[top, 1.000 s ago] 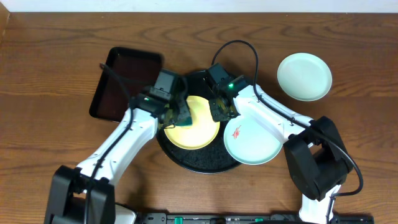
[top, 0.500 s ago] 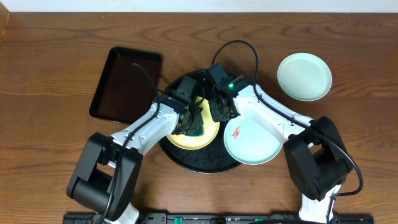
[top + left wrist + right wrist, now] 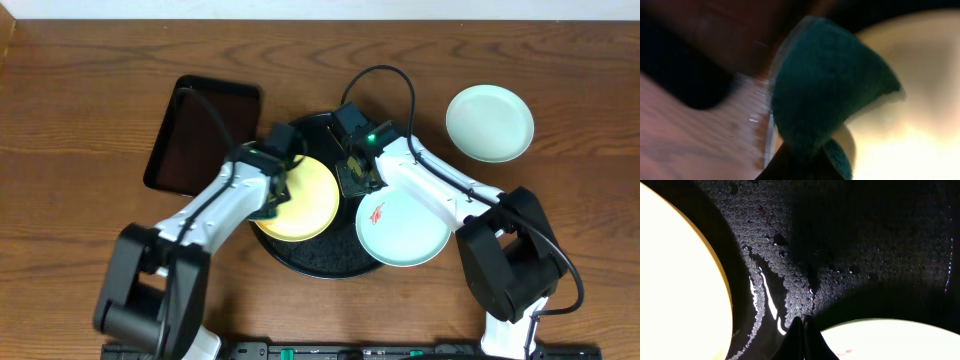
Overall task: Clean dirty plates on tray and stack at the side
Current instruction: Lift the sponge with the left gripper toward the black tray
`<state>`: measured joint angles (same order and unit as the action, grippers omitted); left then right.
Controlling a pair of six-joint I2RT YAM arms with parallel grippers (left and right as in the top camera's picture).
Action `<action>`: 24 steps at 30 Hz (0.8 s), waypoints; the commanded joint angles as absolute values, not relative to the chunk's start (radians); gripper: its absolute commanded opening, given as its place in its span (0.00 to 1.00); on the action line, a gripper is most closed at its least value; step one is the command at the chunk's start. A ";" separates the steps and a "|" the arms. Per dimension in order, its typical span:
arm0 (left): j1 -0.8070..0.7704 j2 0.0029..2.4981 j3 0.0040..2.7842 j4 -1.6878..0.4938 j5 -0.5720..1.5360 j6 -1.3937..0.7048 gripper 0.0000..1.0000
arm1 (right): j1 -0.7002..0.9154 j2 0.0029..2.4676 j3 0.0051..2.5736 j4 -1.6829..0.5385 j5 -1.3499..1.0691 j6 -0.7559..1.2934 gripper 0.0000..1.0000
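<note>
Smears of red-orange (image 3: 381, 212) are shown on a pale mint-blue round plate (image 3: 408, 235) lying at the near right of a large round black tray (image 3: 318, 262), with its right side apparently carried out over the raised rim. Just beyond it, left of the tray's centre, a pale yellow round plate (image 3: 305, 195) is being wiped. A dark green sponge (image 3: 830, 95) is clamped in the left gripper (image 3: 272, 195) and held at that plate's left edge. The right gripper (image 3: 352, 180) is set low between the two plates. Its fingertips are drawn together with no gap seen in the wrist view, and whether the mint-blue rim is touched or pinched cannot be told. The tray floor around it is seen wet and glistening. Farther off, a second pale mint-blue plate (image 3: 489, 122), with no marks visible, is set apart on the brown wooden table (image 3: 80, 150) at the far right. A rectangular black tray (image 3: 203, 135) is placed at the far left.

Several risks are judged to arise. The yellow plate could be pushed rightward by a sponge stroke into the right gripper or the smeared plate, since nothing is seen pinning it. On the wet floor either plate could be slid or spun rather than scrubbed. The smeared plate, if overhanging as it appears, could be tipped off the rim by a nudge. With both arms close over the tray, a collision could be caused by a wide wipe.
</note>
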<state>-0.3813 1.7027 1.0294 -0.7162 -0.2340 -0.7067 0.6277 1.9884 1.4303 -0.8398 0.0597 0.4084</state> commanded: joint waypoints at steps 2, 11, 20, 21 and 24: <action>-0.316 1.580 1.017 -0.750 -0.325 -0.708 0.07 | 0.634 1.982 1.426 -0.838 0.062 0.401 0.01; -0.187 1.338 1.017 -0.769 -0.110 -0.594 0.08 | 0.635 1.954 1.501 -0.859 0.062 0.348 0.01; 0.025 1.235 1.017 -0.784 0.064 -0.453 0.07 | 0.637 1.922 1.575 -0.875 0.054 0.245 0.01; 0.036 1.237 1.016 -0.793 0.064 -0.452 0.08 | 0.636 1.922 1.575 -0.875 0.039 0.246 0.01; 0.051 1.242 1.016 -0.803 0.063 -0.448 0.08 | 0.637 1.927 1.573 -0.870 -0.025 0.246 0.15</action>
